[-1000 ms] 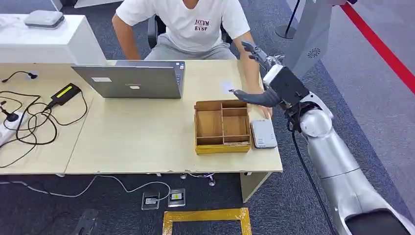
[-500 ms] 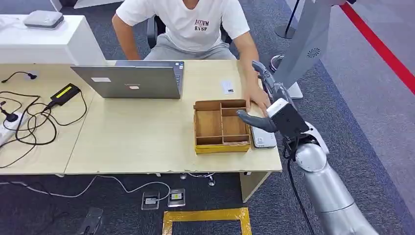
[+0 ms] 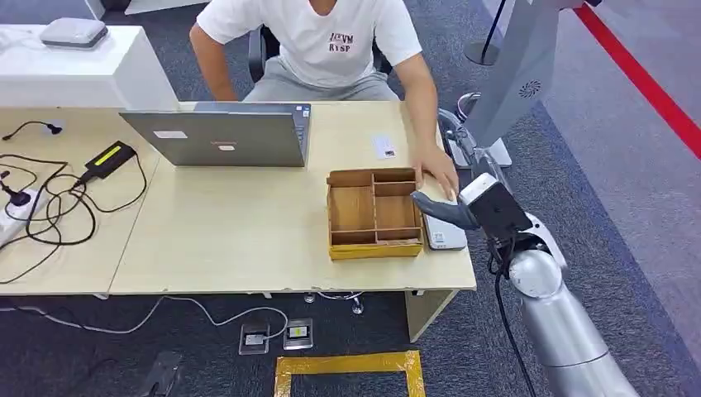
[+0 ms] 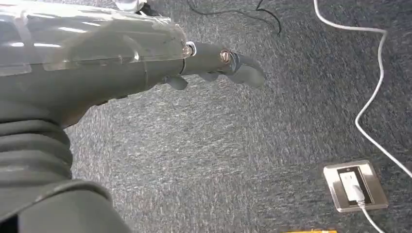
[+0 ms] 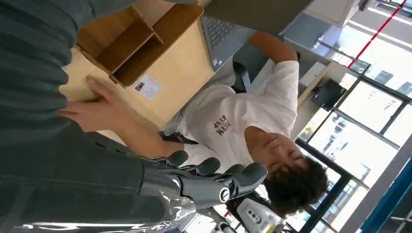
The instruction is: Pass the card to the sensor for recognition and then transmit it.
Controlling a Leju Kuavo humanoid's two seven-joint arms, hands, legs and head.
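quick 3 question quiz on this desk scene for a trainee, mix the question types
1. True or false: the card lies on the desk between the laptop and the person's forearm.
2. Multiple choice: the wooden tray holds A) the card, B) nothing visible, C) a cable.
3. Fill in: the robot's right hand holds ____, and its thumb hangs over the white ____ beside the tray.

Key
1. True.
2. B; its compartments look bare.
3. Nothing; the sensor. The person's hand rests on the desk just beyond it.
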